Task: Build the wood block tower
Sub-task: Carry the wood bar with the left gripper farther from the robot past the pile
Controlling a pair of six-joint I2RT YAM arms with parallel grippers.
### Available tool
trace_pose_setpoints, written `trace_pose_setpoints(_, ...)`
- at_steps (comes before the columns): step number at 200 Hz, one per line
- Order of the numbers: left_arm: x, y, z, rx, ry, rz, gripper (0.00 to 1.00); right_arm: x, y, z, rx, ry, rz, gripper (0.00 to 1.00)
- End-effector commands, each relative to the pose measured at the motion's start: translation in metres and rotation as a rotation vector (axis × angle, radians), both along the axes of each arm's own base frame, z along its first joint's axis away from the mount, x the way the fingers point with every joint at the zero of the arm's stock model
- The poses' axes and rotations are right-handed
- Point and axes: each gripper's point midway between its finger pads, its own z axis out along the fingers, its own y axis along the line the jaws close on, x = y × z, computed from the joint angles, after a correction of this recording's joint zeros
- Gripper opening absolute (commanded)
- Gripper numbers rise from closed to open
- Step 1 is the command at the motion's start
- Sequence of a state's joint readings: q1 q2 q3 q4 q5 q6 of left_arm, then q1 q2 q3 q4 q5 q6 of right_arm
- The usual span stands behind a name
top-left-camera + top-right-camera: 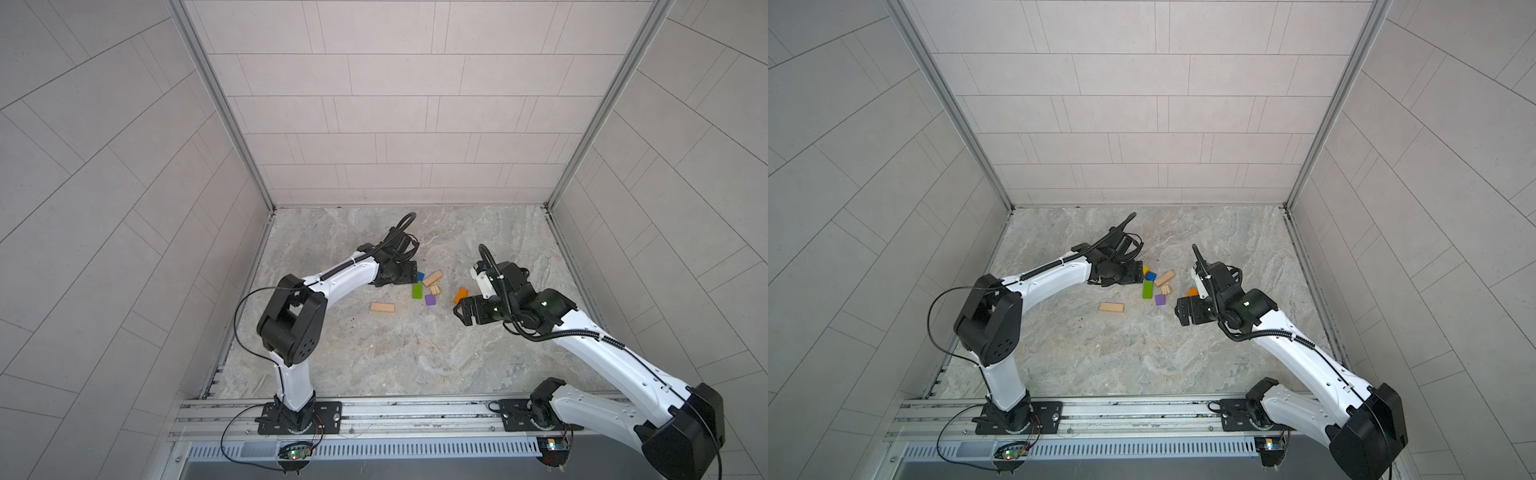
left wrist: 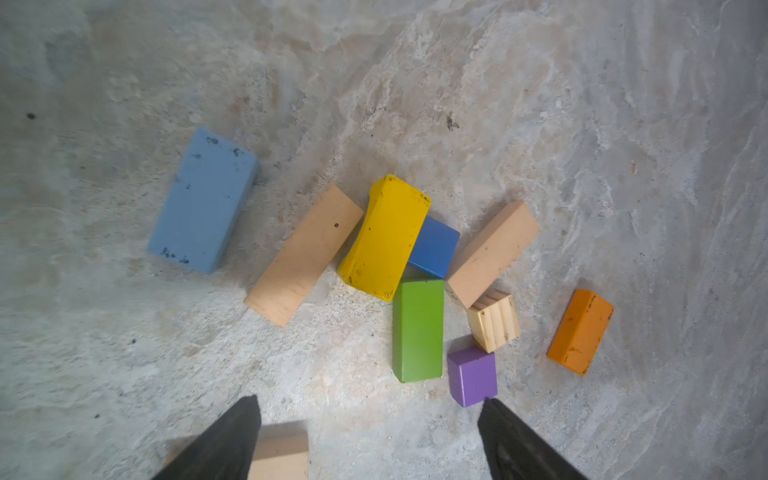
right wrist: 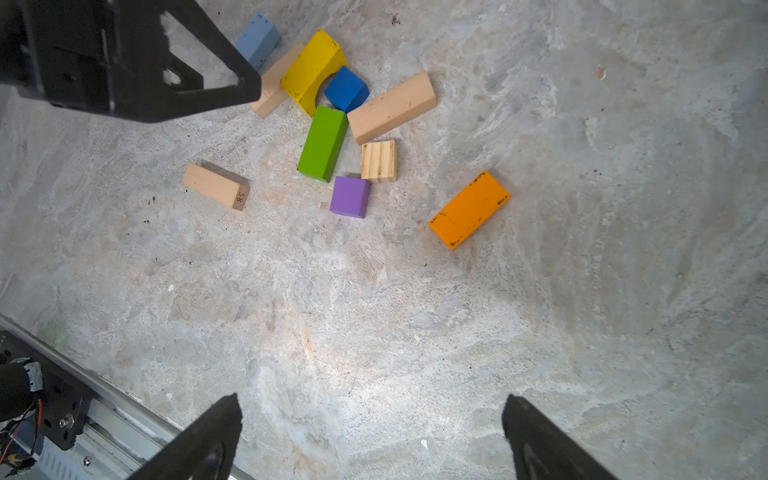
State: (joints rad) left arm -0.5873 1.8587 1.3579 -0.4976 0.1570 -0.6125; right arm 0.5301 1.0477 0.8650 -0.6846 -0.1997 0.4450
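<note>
Left gripper [image 2: 368, 415]: jaws spread, nothing between them, hanging over the pile. Right gripper [image 3: 372, 409]: spread too, empty, well back from the blocks.

No tower yet. Every block lies loose on the tabletop [image 3: 374, 332].

Outward from the left gripper:
- stamped tan bar [image 2: 280, 453], partly hidden behind one finger, on its own
- purple cube [image 2: 473, 376], just off the other fingertip
- green bar [image 2: 417, 330] straight ahead, pine block [image 2: 494, 320] close beside it
- beyond: yellow arch [image 2: 384, 237], standing upright beside the dark-blue cube [image 2: 434, 247], with the flat tan bar [image 2: 303, 255] and thick tan bar [image 2: 492, 253] flanking
- farthest: light-blue bar [image 2: 203, 199], apart from the rest
- orange bar [image 2: 579, 332] sits alone toward the right gripper's side and is the nearest block to it

Risks, my read:
- The cluster is tight. Fingers dropping around the green bar would likely clip the purple cube or the arch's near end and scatter the neighbours.
- The arch stands on its own feet. Pull the dark-blue cube and it shouldn't drop.
- The arch's curved face makes a poor seat, so it shouldn't go low in the stack.
- If both arms go for the same cluster, they could collide.
- Safer first picks: the stamped tan bar on the left, the orange bar on the right.
</note>
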Motion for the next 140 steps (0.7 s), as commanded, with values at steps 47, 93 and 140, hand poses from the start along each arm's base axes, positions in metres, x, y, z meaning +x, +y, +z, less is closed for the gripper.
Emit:
trace_pose_setpoints(47, 0.028, -0.039, 0.005, -0.168, 0.001, -0.045, 0.87, -0.005, -0.006, 0.0, -0.019, -0.004, -0.006, 0.99)
trace_pose_setpoints(93, 0.025, -0.015, 0.003, -0.256, 0.029, 0.171, 0.87, -0.006, -0.006, -0.002, -0.017, -0.004, -0.01, 0.99)
trace_pose_setpoints(140, 0.027, 0.0, 0.008, -0.249, 0.058, 0.431, 0.91, -0.003, -0.003, -0.005, -0.013, 0.007, -0.006, 0.99)
